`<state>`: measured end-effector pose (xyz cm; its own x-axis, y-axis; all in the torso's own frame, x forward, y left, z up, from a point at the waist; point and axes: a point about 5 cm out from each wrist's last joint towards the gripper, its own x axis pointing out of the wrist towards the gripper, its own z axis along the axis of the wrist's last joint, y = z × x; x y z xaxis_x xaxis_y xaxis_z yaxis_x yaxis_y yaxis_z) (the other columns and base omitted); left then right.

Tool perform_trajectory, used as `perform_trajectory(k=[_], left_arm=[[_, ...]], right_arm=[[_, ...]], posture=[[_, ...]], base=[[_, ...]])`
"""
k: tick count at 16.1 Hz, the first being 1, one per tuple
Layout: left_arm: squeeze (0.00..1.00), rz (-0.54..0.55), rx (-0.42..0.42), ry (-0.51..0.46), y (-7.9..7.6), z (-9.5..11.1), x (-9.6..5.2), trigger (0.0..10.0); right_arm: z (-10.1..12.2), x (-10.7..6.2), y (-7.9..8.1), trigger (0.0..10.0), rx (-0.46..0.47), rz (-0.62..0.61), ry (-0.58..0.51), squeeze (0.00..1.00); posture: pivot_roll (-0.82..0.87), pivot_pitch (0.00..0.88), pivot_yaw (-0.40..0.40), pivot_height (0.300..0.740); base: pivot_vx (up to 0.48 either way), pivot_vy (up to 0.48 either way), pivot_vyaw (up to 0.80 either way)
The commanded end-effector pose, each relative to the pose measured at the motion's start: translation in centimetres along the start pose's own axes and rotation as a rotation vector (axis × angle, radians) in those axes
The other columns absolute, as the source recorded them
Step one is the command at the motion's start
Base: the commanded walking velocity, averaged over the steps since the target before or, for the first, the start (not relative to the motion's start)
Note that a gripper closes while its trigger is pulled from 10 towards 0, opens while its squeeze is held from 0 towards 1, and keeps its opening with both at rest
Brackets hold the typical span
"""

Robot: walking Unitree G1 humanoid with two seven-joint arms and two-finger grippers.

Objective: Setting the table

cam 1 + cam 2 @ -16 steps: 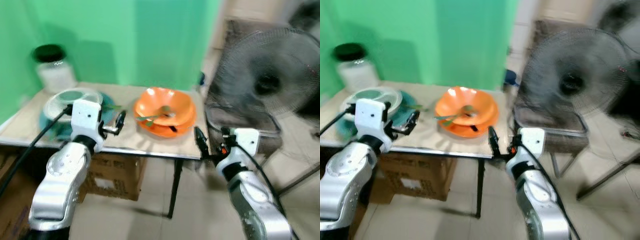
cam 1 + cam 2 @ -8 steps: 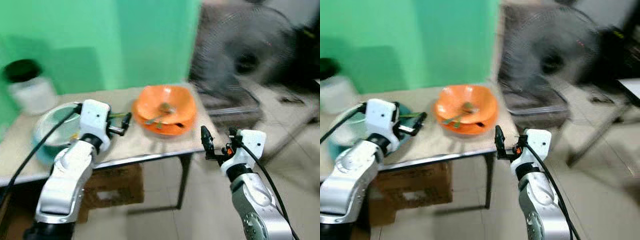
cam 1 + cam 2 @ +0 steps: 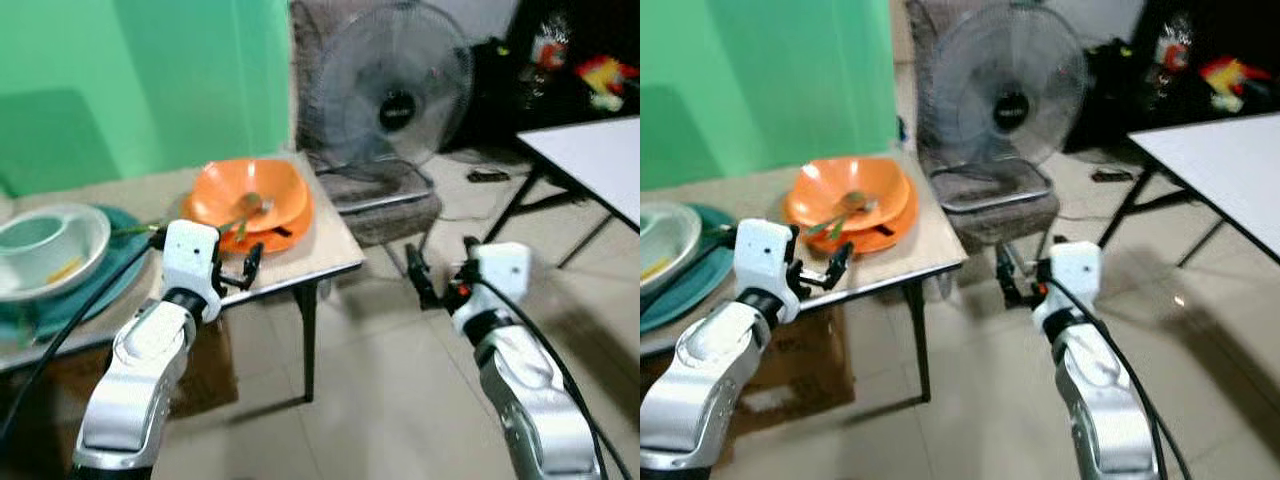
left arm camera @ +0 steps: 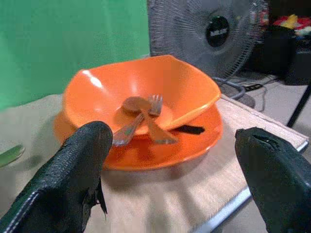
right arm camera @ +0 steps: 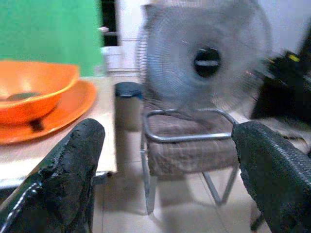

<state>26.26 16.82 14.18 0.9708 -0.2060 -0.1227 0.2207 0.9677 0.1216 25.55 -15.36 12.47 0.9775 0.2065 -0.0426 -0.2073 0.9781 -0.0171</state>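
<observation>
Silver arms, two of them, reach forward at the near edge of the scene. The left gripper (image 3: 250,268) hovers over the near edge of the wooden table (image 3: 330,250), just short of the orange bowl; in the left wrist view its black fingers (image 4: 73,170) stand wide apart with nothing between them. The right gripper (image 3: 420,280) hangs in the air off the table's right end, above the tiled floor (image 3: 380,400), and its fingers (image 5: 63,174) are likewise spread and empty.

On the table, one orange bowl (image 4: 141,92) sits on one orange plate (image 4: 204,131). Inside the bowl lie two utensils, a fork (image 4: 154,104) and a spoon (image 4: 133,104), their handles crossing and reaching out over the bowl's near rim; a small dark piece (image 4: 189,129) rests on the plate beside the bowl. Left of the orange bowl, one white bowl (image 3: 60,250) stands on a teal plate (image 3: 100,290), with something yellowish inside that is too small to make out. A green-handled item (image 4: 9,154) lies on the table between the two settings.

Beyond the table's right end stands one chair (image 3: 385,195) with a metal frame and a brownish seat, and in front of its backrest one fan (image 3: 395,80); its dark hub carries a white label too blurred to read. A green wall (image 3: 130,80) backs the table. Further right of the fan, one white table (image 3: 590,160) on dark legs stands well apart, with dark clutter and some bright red and yellow items (image 3: 600,75) behind it.
</observation>
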Motion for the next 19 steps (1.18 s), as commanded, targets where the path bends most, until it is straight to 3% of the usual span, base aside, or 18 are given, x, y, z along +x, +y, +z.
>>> perform_trajectory(k=[1, 3, 9, 11, 19], left_arm=[[1.0, 0.005, 0.009, -0.029, 0.1, 0.7, 0.0, 10.0], [1.0, 0.009, 0.016, -0.046, 0.4, 1.2, 0.0, 10.0], [1.0, 0.017, 0.019, -0.067, 0.9, 1.6, 0.3, 10.0], [1.0, 0.014, 0.018, -0.074, 0.8, 1.7, 0.6, 10.0], [1.0, 0.001, 0.064, -0.105, 1.5, 3.6, 2.0, 10.0]], right_arm=[[0.0, 0.2, 0.0, 10.0, 0.025, 0.017, -0.01, 0.0], [0.1, 0.1, 0.4, 10.0, 0.106, 0.002, -0.033, 0.0], [-0.8, -1.3, 0.7, 10.0, 0.191, -0.067, -0.037, 0.0], [-0.7, -1.4, 0.9, 10.0, 0.184, -0.055, -0.038, 0.0], [0.1, -0.2, 1.6, 10.0, 0.177, 0.029, -0.033, 0.0]], posture=[[0.05, 0.0, -0.041, 0.74], [0.05, 0.0, -0.036, 0.74], [0.05, 0.0, -0.026, 0.74], [0.05, 0.0, -0.024, 0.74], [0.06, 0.0, 0.007, 0.74]], base=[[0.0, 0.0, 0.0], [0.0, 0.0, 0.0], [0.306, 0.0, -0.13], [0.36, 0.0, -0.8], [0.254, 0.0, 0.0]])
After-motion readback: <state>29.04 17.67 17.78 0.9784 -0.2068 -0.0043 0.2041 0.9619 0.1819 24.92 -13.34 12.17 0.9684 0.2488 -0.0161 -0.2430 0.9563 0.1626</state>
